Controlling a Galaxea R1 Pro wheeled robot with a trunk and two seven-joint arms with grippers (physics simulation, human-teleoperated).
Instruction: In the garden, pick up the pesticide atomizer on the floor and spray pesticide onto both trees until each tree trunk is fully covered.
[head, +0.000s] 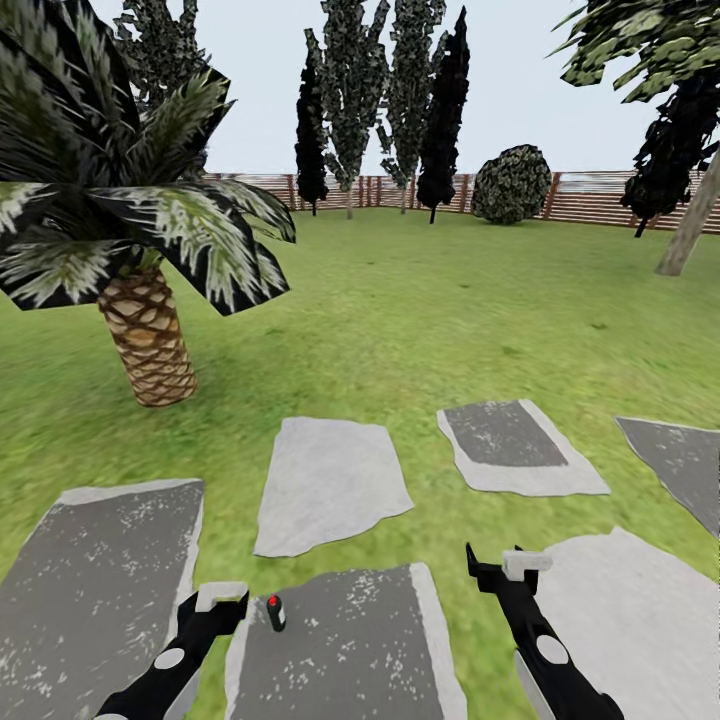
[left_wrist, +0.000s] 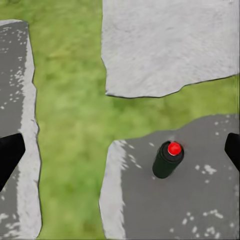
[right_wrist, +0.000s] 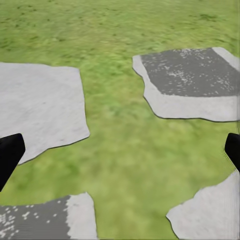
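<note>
Rough green grass (head: 420, 330) runs back to a brown slatted fence (head: 600, 195), with irregular grey stone slabs (head: 330, 480) set into the ground ahead of you. Your left gripper (head: 222, 600) hangs low over the slabs; in the left wrist view its two dark fingertips (left_wrist: 10, 155) sit at opposite edges of the frame, so the jaws stand wide apart and hold nothing. Your right gripper (head: 510, 565) shows the same condition: both fingertips (right_wrist: 10, 152) far apart in the right wrist view, with only grass and stone between them and nothing touched. The pesticide atomizer (head: 275, 612) stands upright on a darker, speckled slab (head: 350, 640), just beside your left gripper and apart from it; it is a small dark cylinder with a round red cap. A short palm (head: 150, 340) with a woven brown trunk stands to the left. A leaning, pale, smooth tree trunk (head: 690, 225) shows at far right. Dark narrow conifers (head: 440, 110) and a rounded shrub (head: 512, 183) line the fence.
</note>
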